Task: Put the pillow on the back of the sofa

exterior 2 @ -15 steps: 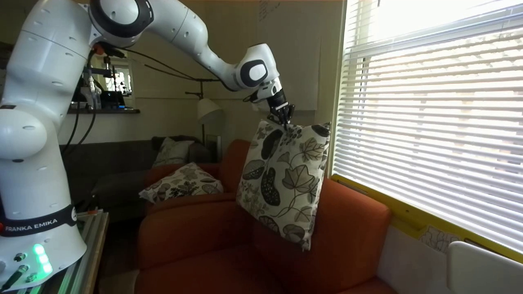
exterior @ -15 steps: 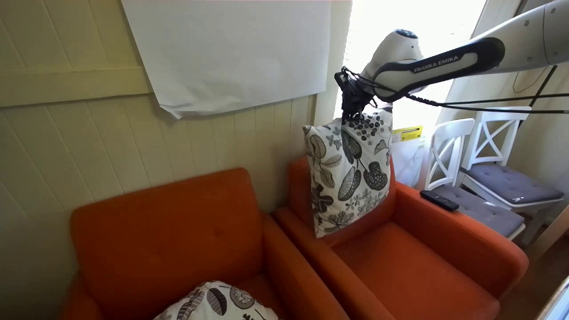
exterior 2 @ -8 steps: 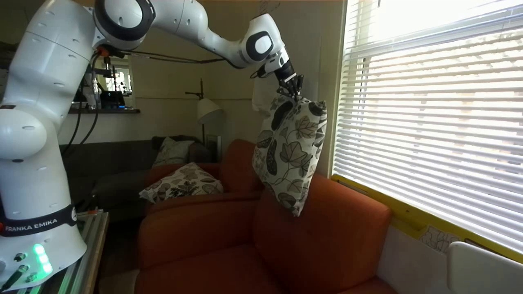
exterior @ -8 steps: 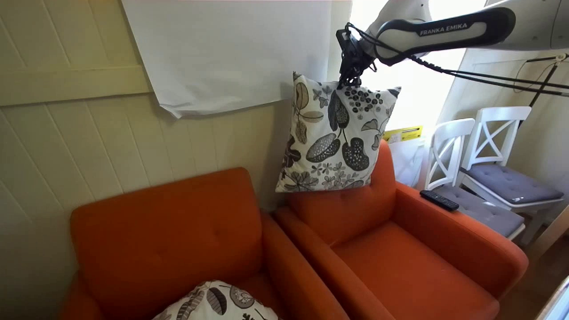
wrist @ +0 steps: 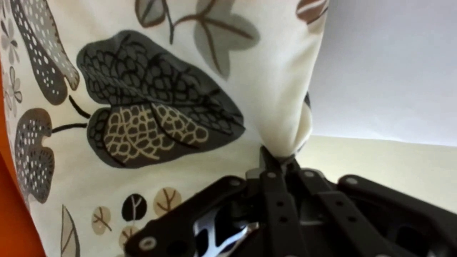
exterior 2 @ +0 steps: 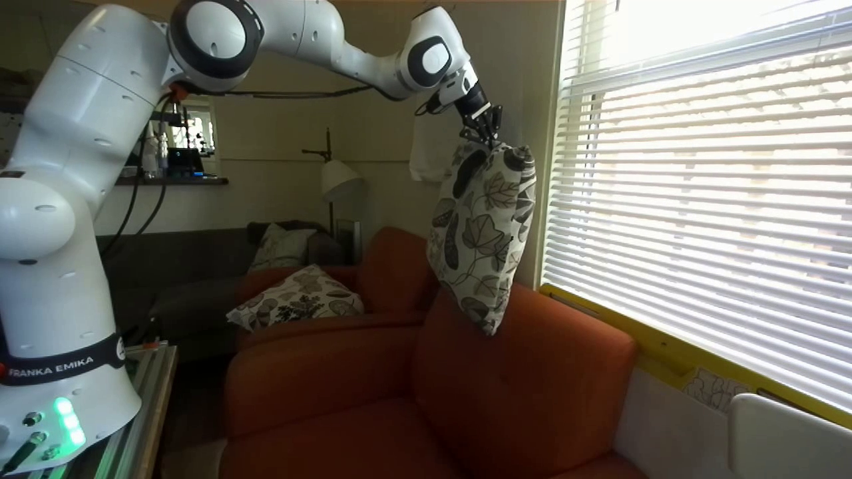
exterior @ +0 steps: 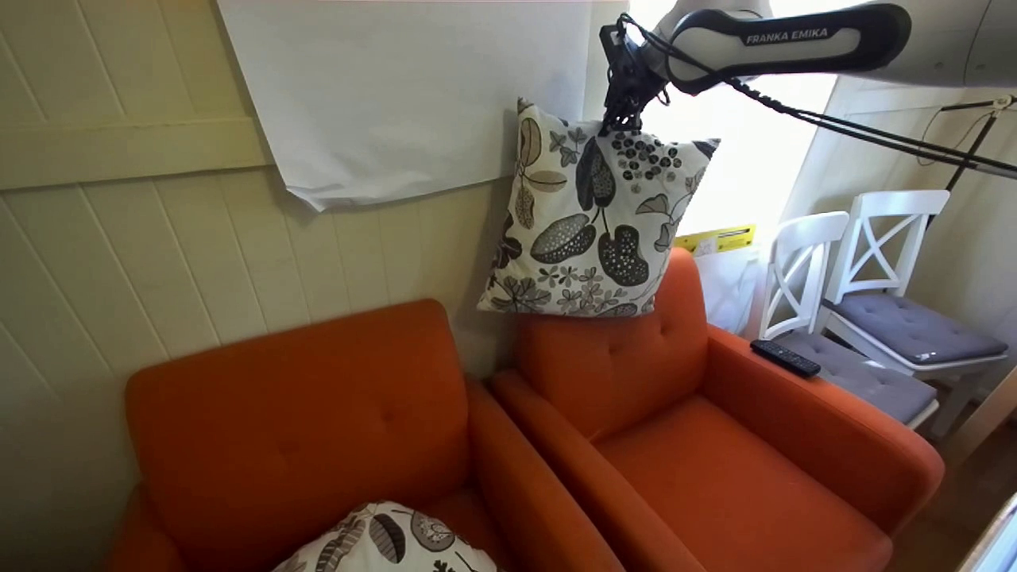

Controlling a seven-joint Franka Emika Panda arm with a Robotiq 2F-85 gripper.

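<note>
Cream-coloured and panelled, the wall rises behind an orange armchair; a large sheet of paper hangs over it, crumpled at one bottom corner. White slatted blinds hang above a yellow strip that runs behind the top edge of the sofa. Deeper in the room stand a dark couch and a lamp.

The sofa, in the same orange, is just beside the armchair. Up at its backrest hangs the pillow, leaf print showing in both exterior views. The fingers are closed on it, pinching a fold of cloth near the middle of its top edge, and the rest of the pillow dangles below at a slant. In an exterior view its bottom edge covers the upper part of the backrest, and one lower corner juts past the backrest's corner nearest the armchair. Whether the cloth touches the sofa I cannot tell. The wrist view is largely filled with the print, orange fabric showing along one edge.

On the armrest farthest from the armchair, a black remote lies along the outer edge near the back corner. Two white chairs with grey cushions stand beyond. A second pillow in the same print lies in the armchair. The robot arm stands on a metal-framed surface, close to one edge.
</note>
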